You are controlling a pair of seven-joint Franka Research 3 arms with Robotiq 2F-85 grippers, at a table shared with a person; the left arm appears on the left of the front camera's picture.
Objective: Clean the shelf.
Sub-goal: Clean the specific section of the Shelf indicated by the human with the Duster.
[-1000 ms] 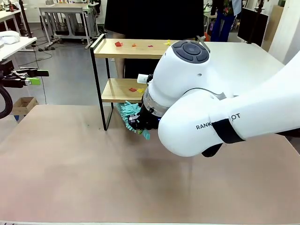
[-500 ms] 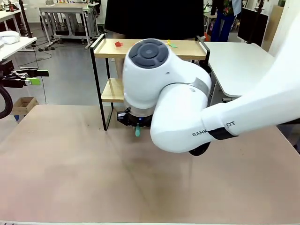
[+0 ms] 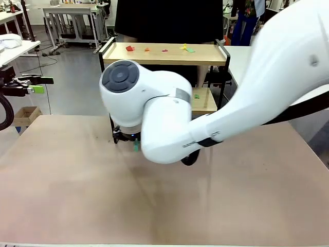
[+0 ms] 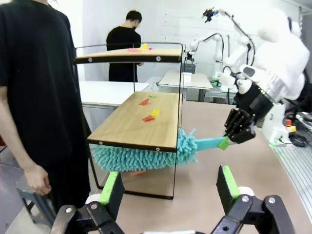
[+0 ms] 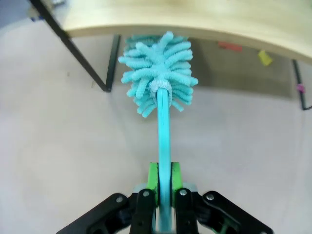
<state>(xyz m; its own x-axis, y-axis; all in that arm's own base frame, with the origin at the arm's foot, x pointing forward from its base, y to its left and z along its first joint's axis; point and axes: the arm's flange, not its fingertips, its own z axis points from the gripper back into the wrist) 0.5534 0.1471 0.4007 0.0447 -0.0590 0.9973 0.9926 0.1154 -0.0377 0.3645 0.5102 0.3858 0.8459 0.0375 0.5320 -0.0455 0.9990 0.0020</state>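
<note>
The shelf (image 4: 141, 124) is a two-tier rack of light wooden boards in a thin black frame; it stands at the table's far side (image 3: 164, 54). Small coloured scraps (image 4: 148, 111) lie on both boards. A teal fluffy duster (image 4: 141, 157) sits under the front edge of the lower board. My right gripper (image 4: 233, 135) is shut on its teal handle (image 5: 164, 141), and the duster head (image 5: 157, 73) points at the shelf leg. My left gripper (image 4: 168, 187) stands open and empty, off the table's left side (image 3: 37, 85).
A person in black (image 3: 169, 20) stands behind the shelf and beside it (image 4: 29, 97). Red and yellow scraps (image 5: 264, 57) lie on the tabletop under the shelf. The brown tabletop (image 3: 103, 206) is bare in front. White tables stand behind.
My right arm has swung left across the front of the shelf, carrying the duster along the lower board toward its left leg. The left arm has not moved.
</note>
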